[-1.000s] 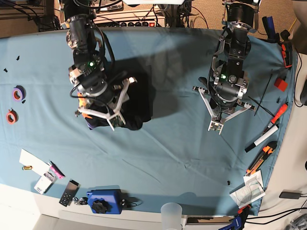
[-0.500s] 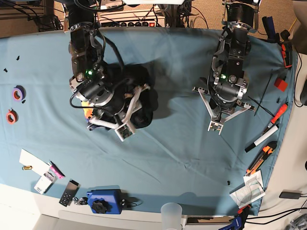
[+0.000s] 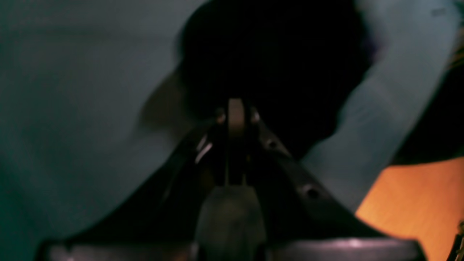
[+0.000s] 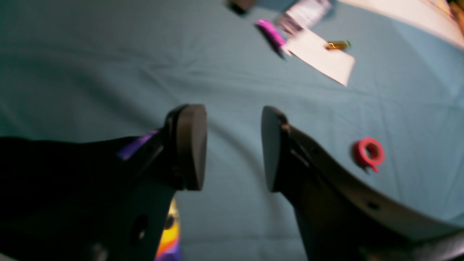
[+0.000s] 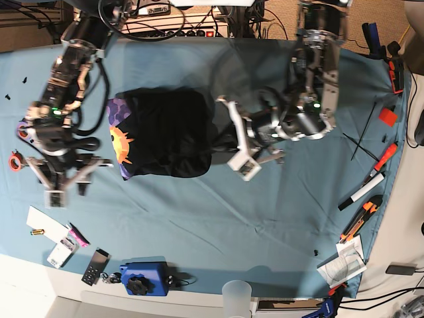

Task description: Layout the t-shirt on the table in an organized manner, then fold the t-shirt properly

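The black t-shirt (image 5: 169, 132) lies on the light blue table (image 5: 265, 218) left of centre, roughly rectangular, with its purple and orange print (image 5: 119, 142) at its left edge. My right gripper (image 5: 66, 189) hovers left of the t-shirt. In the right wrist view this gripper (image 4: 230, 148) is open with only table cloth between its pads, and the t-shirt (image 4: 54, 174) is at the lower left. My left gripper (image 5: 244, 165) sits just off the t-shirt's right edge. In the left wrist view its fingers (image 3: 235, 112) are pressed together, with black fabric (image 3: 275, 61) right beyond them.
A red tape roll (image 5: 14, 161) and a purple one (image 5: 25, 129) lie at the far left. A white card (image 5: 46, 225), a pink marker (image 4: 272, 34) and a blue device (image 5: 142, 278) sit near the front edge. Markers (image 5: 368, 189) and a knife (image 5: 361, 222) line the right side.
The t-shirt went from a bunched heap under my right gripper to a flatter spread. My right arm pulled away to the left. My left arm swung left, up to the t-shirt's right edge.
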Tool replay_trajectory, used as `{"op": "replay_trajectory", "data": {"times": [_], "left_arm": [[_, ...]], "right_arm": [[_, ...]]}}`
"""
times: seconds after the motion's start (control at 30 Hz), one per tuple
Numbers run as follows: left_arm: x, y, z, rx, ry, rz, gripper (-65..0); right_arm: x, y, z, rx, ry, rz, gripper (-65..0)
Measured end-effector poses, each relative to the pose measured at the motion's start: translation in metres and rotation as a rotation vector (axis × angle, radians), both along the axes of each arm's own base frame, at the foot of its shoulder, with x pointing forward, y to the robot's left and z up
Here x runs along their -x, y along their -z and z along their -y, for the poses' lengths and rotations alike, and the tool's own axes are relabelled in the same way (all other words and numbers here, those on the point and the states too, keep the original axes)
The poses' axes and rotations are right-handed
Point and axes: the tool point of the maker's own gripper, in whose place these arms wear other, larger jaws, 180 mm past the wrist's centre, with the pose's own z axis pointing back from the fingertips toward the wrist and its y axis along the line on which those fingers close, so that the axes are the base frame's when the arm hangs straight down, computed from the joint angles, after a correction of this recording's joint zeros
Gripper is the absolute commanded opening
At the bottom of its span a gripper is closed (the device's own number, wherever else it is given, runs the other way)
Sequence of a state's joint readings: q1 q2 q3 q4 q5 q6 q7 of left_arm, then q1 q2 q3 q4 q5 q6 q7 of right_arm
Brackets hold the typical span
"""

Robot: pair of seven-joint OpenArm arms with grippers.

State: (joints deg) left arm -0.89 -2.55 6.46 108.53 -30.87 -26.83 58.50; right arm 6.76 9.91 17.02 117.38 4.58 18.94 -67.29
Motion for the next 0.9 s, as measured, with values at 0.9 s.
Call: {"op": "replay_trajectory", "data": {"times": [0.9], "left_arm": [[0.036,0.055,0.089,-0.37,0.15,-0.008,-65.0]], "right_arm": [[0.034,0.03,-0.016,-0.104,-0.267,-0.117,-40.1]]}}
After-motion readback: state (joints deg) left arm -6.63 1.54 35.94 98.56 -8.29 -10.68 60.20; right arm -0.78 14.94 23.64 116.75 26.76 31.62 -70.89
